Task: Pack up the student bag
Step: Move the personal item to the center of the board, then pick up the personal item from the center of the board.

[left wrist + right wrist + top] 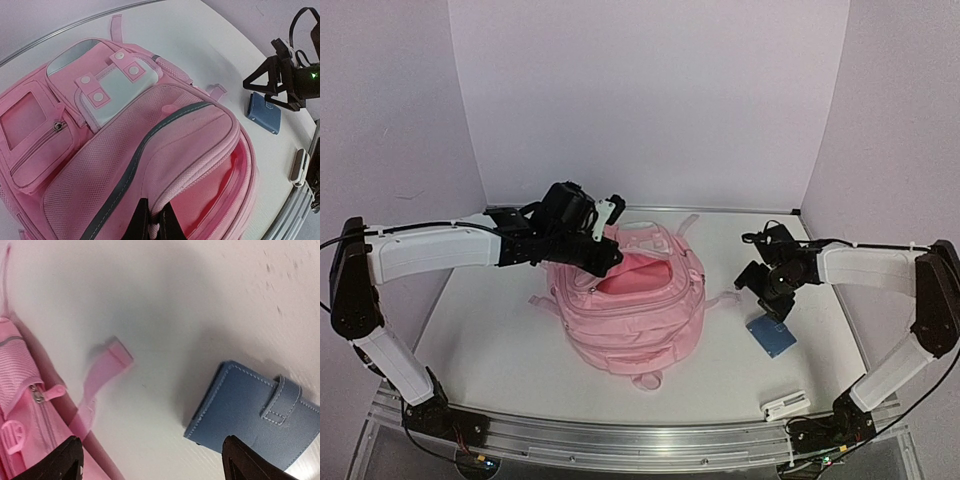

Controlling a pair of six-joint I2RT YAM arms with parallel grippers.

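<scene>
Left hand (156,221) tight on student bag (165,145) rim; blue wallet (252,415) nearby.

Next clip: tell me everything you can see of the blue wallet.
The blue wallet looks like stitched leather or imitation leather, with pale seams along its edges and a strap tab folded over one side. It is closed and lies flat on the white table, right of the student bag and apart from it. The right gripper hangs open above it. One finger overlaps its edge in the wrist view, but contact is unclear.
</scene>
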